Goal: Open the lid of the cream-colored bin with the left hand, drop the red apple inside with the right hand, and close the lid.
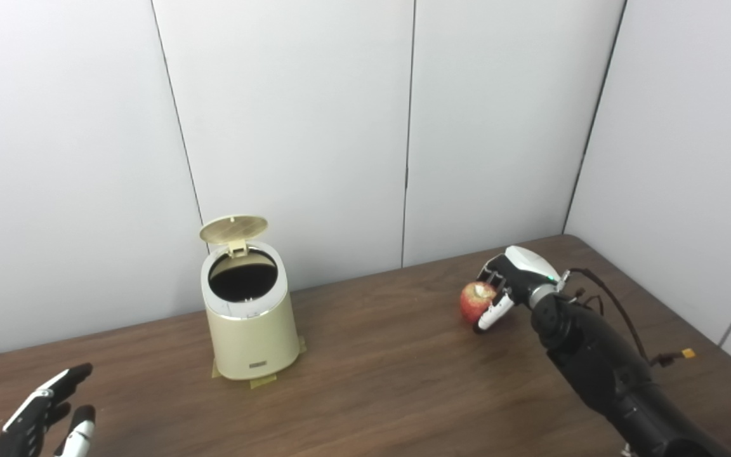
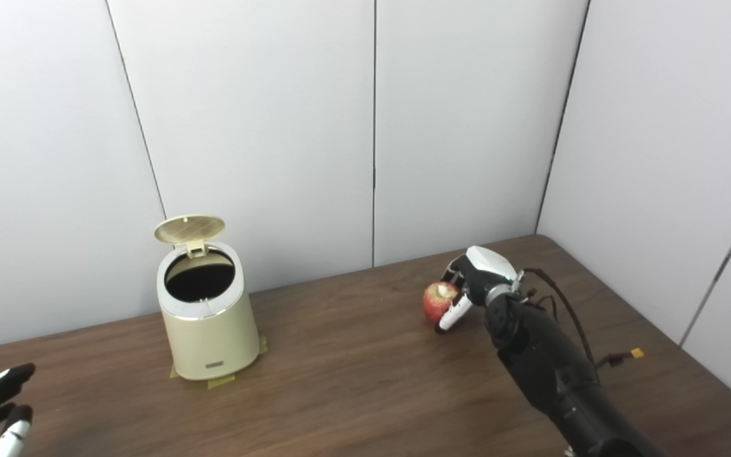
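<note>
The round cream-colored bin [image 1: 251, 317] stands on the dark brown wooden tabletop [image 1: 391, 381], toward nine o'clock from the middle. Its flat round lid [image 1: 233, 229] is flipped up at the back, and the inside looks dark. Bits of yellow tape [image 1: 264, 381] stick out under the bin.

The red apple [image 1: 475, 302] sits on the tabletop toward three o'clock, well apart from the bin. The right hand [image 1: 513, 279] is wrapped around the apple, its white fingers [image 1: 490, 315] grasping it.

The left hand [image 1: 42, 416] waits raised at about eight o'clock, near the edge. Its fingers are spread apart and hold nothing.
</note>
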